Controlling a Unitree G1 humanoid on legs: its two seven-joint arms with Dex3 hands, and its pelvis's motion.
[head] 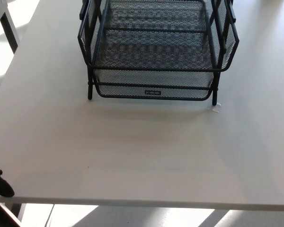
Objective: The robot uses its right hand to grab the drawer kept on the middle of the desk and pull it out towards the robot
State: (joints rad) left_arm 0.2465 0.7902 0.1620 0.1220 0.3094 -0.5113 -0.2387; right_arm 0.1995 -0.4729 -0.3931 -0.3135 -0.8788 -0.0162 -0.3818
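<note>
Looking down, we are seeing the drawer (154, 90) sitting at the far middle of the desk (142, 156). Our right hand is showing nowhere, so we cannot tell its state; it has moved away from the drawer.

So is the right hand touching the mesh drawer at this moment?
Apart. The head view shows the mesh drawer with its whole front edge unobstructed on the desk, and the right hand is nowhere in the picture, so nothing grips it.

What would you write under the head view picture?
Black mesh drawer rack on a white desk, no robot hand reaching it.
</note>
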